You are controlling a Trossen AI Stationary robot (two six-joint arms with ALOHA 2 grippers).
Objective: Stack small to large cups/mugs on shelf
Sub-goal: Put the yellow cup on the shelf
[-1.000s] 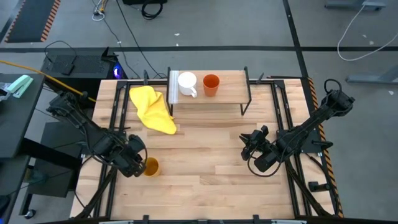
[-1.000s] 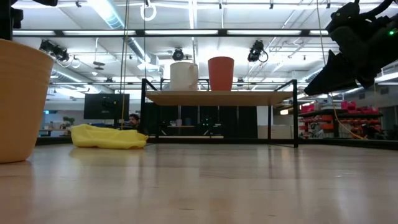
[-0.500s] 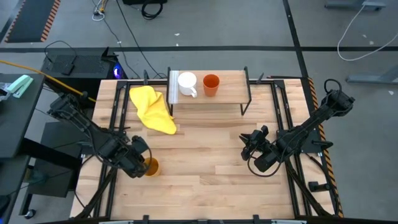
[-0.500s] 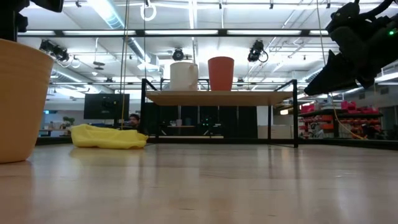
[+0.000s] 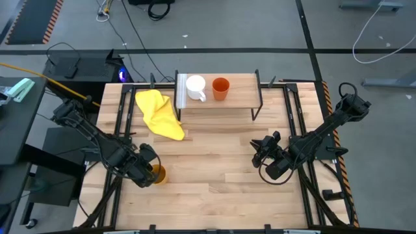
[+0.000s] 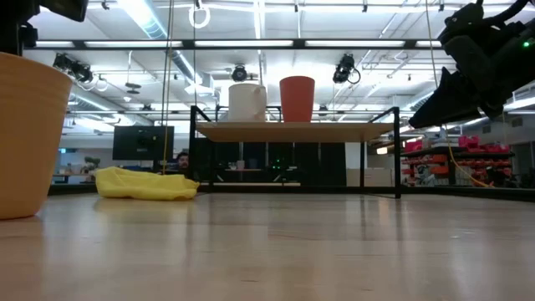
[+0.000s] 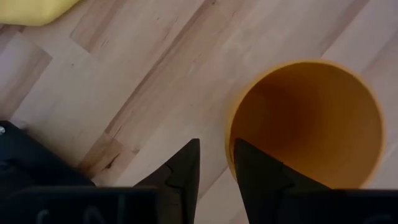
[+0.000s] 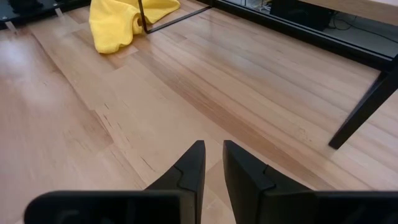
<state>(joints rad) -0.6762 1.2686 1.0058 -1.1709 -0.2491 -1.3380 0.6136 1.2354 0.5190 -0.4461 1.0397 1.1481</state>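
The yellow-orange cup (image 5: 158, 174) stands upright on its base near the table's near-left part, and it shows large at the left of the low view (image 6: 25, 134). My left gripper (image 7: 216, 149) hangs just above its rim, slightly open. One finger is over the cup's hollow (image 7: 305, 118) and the other is outside the wall; I see no touch. The white mug (image 5: 195, 88) and the orange-red cup (image 5: 221, 88) stand side by side on the shelf (image 5: 242, 97). My right gripper (image 8: 212, 149) hovers slightly open over the table's right part (image 5: 257, 148).
A crumpled yellow cloth (image 5: 159, 114) lies on the table by the shelf's left legs, which are thin and black (image 6: 194, 150). Bare wood stretches between the two arms and in front of the shelf. Black rails run along the table's left and right edges.
My left gripper has come down a little toward the yellow-orange cup and shifted slightly toward the table's right, so it now covers more of the cup's rim. The cup, the shelf's cups and my right arm have kept still.
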